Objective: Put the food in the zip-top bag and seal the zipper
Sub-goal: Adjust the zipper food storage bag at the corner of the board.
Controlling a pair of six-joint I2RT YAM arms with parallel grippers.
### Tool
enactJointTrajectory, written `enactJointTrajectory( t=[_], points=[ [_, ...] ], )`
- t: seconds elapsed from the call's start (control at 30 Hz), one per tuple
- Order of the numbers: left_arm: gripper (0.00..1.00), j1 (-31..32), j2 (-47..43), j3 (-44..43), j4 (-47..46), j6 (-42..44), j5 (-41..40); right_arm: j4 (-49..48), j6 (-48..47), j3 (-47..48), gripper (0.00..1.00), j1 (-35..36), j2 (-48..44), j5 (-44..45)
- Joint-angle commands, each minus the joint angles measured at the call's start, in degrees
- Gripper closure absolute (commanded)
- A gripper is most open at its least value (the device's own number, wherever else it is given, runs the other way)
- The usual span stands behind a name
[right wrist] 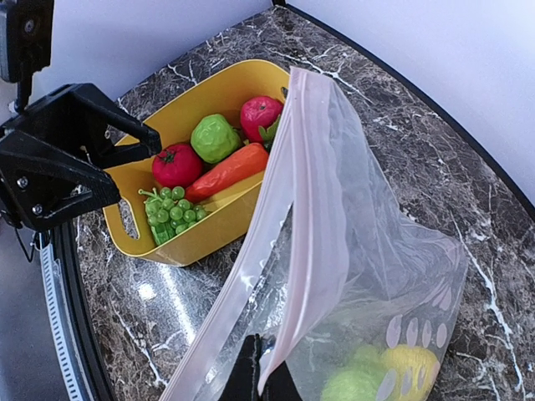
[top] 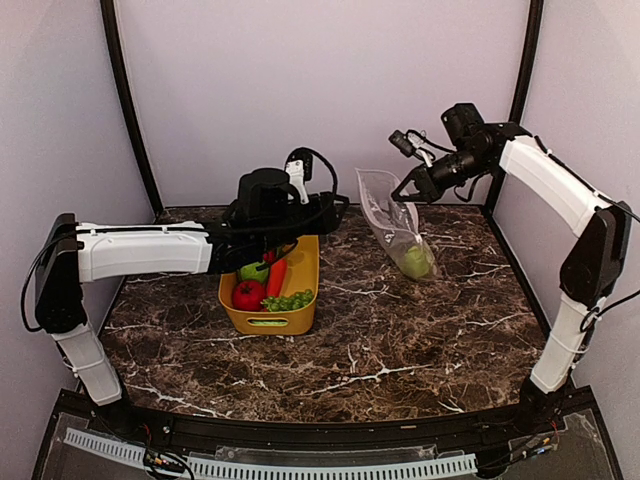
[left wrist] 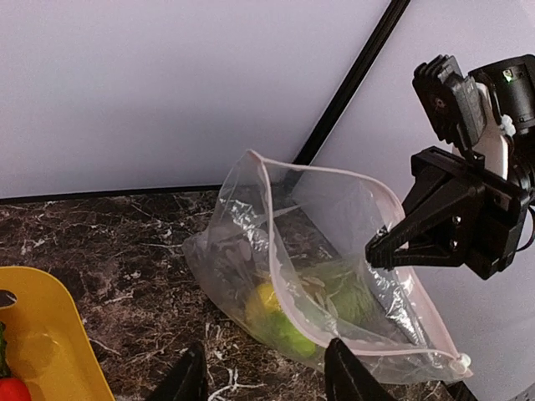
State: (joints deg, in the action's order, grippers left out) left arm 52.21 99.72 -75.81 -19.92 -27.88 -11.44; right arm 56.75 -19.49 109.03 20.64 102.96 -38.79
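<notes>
The clear zip-top bag (top: 392,222) hangs open from my right gripper (top: 413,187), which is shut on its mouth edge (right wrist: 264,378). The pink zipper (left wrist: 273,242) rims the mouth. A yellow lemon (right wrist: 410,363) and green food (right wrist: 354,386) lie in the bag's bottom. My left gripper (left wrist: 269,376) hovers between tub and bag, fingers apart, nothing between them; the right wrist view shows it over the tub's edge (right wrist: 134,163). A tomato (right wrist: 176,164), carrot (right wrist: 231,169), grapes (right wrist: 170,212), a green fruit (right wrist: 215,138) and a red fruit (right wrist: 260,114) remain loose.
The loose food sits in a yellow tub (top: 300,318) left of the bag on the marbled table (top: 400,340). Purple walls and black corner posts (top: 130,110) close the back and sides. The right arm (top: 560,190) reaches in from the right.
</notes>
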Motion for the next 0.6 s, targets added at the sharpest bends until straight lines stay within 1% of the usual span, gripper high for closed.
enactJointTrajectory(
  t=[0.0,0.1,0.17,0.23,0.33,0.43,0.57],
  points=[
    [0.53,-0.7,-0.9,-2.3,5.8,-7.2,4.8,-3.7,-0.4,-1.9,1.0,4.0,-1.9,4.7],
    [0.53,-0.7,0.8,-5.0,8.0,-10.9,7.5,-3.5,0.7,-1.8,1.0,4.7,-1.8,6.2],
    [0.51,-0.7,2.2,-6.8,9.1,-12.7,8.8,-3.6,0.7,-2.2,1.0,4.8,-2.1,7.2],
    [0.5,-0.7,3.4,-8.2,11.0,-15.3,8.0,-3.5,0.5,-2.1,1.0,4.9,-2.6,7.9],
    [0.5,-0.7,4.9,-8.8,11.5,-18.7,7.6,-4.0,0.3,-2.4,1.0,5.1,-3.5,8.3],
    [0.52,-0.7,7.8,-10.5,11.7,-20.6,8.6,-4.9,0.4,-3.8,1.0,5.3,-4.7,7.2],
    [0.56,-0.7,11.2,-12.3,10.2,-21.3,10.1,-6.0,0.4,-5.6,1.0,5.7,-6.0,6.7]
  ],
)
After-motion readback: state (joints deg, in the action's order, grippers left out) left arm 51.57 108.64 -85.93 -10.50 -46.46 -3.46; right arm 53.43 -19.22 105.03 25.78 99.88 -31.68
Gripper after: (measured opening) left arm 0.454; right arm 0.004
